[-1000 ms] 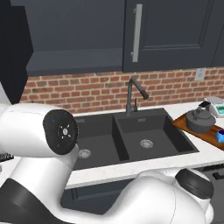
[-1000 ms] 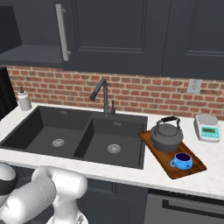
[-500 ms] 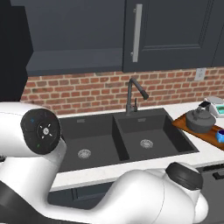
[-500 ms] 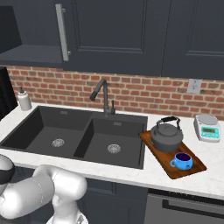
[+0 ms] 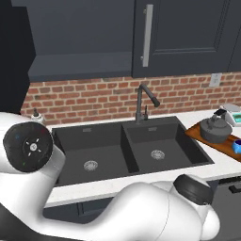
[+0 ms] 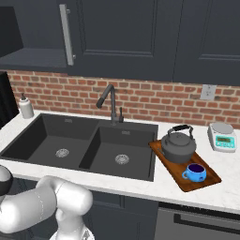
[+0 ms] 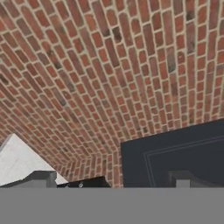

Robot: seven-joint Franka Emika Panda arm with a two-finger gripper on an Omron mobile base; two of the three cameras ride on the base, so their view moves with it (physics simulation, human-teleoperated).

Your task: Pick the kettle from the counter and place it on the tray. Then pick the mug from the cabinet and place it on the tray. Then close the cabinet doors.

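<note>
While the gripper (image 7: pixel 111 183) faces a brick wall (image 7: pixel 100 78) with its two finger tips spread wide and nothing between them, the task's things sit on the white bench (image 6: pixel 229 185). One tray (image 6: pixel 165 157) lies at the right of the double sink (image 6: pixel 84 145), its long axis slanting from the sink's rim toward the bench's front edge, with bare stone in front of it and to its right. On it stand one blue mug (image 6: pixel 195 172), at the near end with its handle toward the sink, and one kettle (image 6: pixel 178 145) just behind, its handle arched upright. Farther back, one small scale (image 6: pixel 222 137) sits near the wall. Above, one cabinet door (image 6: pixel 117 37) with a grey handle (image 6: pixel 67 35) hangs shut, beside an open dark shelf (image 6: pixel 33 56).
</note>
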